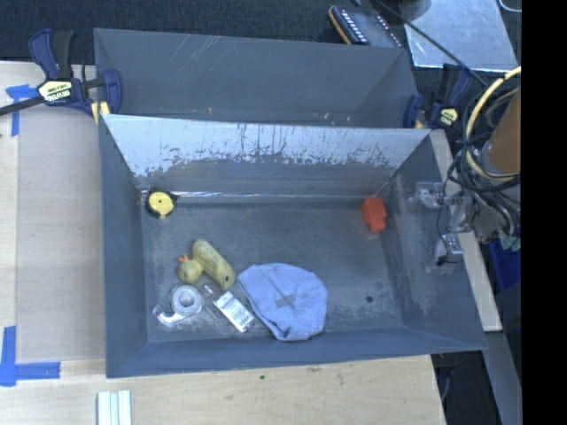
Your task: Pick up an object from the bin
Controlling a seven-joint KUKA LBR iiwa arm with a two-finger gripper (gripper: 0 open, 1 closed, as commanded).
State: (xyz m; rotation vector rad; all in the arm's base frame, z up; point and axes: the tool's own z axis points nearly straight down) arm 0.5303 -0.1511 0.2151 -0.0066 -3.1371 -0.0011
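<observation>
Hovering at bin's [266, 153] right wall, pincer [446, 237] — opening impossible to tell, orange block [374, 214] nearest.

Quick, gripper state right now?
Gripper: open or closed cannot be told; it is at the bin's right wall.

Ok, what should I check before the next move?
1. The hand over the floor of the grey metal bin: not ok, it hangs above the right sloped wall.
2. Small orange block stands alone: ok.
3. Way from hand to block bare: ok.
4. Crumpled blue cloth, elongated yellow toy and clear tape roll lie far from hand: ok.
5. Hand's height above wall: cannot tell.
</observation>
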